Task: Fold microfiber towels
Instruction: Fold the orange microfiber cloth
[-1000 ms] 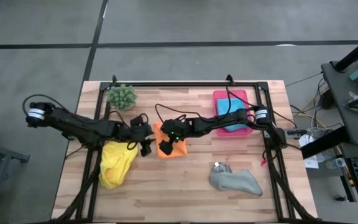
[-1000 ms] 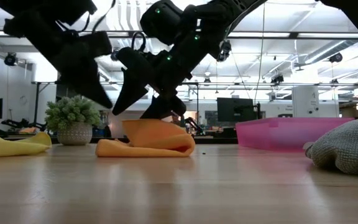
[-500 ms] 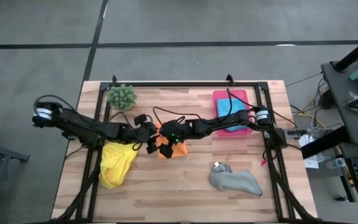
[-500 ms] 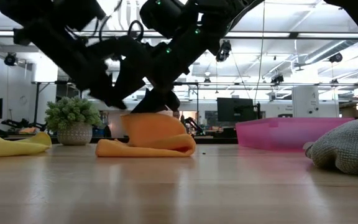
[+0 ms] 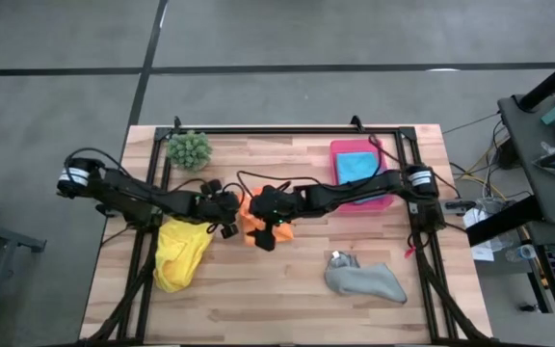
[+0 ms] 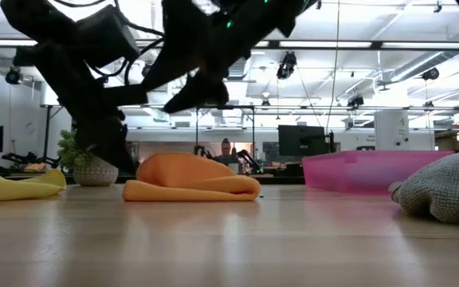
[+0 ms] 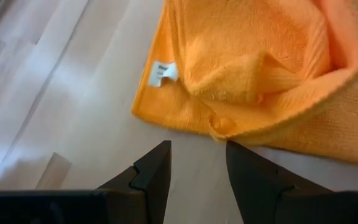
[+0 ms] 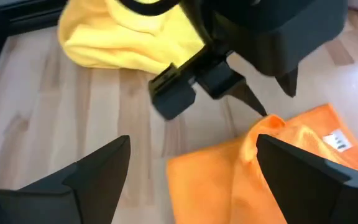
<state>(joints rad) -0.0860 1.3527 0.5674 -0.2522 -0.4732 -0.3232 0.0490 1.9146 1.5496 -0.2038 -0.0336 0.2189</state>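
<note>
The orange towel (image 5: 254, 224) lies bunched and folded over on the table's middle, its white label (image 7: 161, 73) facing up. My left gripper (image 7: 197, 149) is low at the towel's left edge, slanting down. It is open by a narrow gap with nothing between the fingers. My right gripper (image 8: 192, 146) hangs above the towel, wide open and holding nothing. The left gripper (image 8: 253, 102) also shows in the right wrist view. The yellow towel (image 5: 179, 253) lies crumpled at the left and the grey towel (image 5: 364, 281) at the near right. The blue towel (image 5: 355, 166) lies in the pink tray. My left gripper has its fingertips (image 8: 263, 112) right at a raised fold on the orange towel's left edge (image 7: 219, 127). They come slanting down from the table's left. I cannot tell whether they touch it.
A spiky green plant (image 5: 189, 149) stands at the far left. The pink tray (image 5: 383, 198) sits at the far right, under the right arm. A black frame runs along the table's edges. Bare wood shows along the near side between the yellow and grey towels.
My right gripper has risen off the orange towel, whose raised hump has spread into a wider, rounder mound. My left gripper has gone down to the towel's left edge.
</note>
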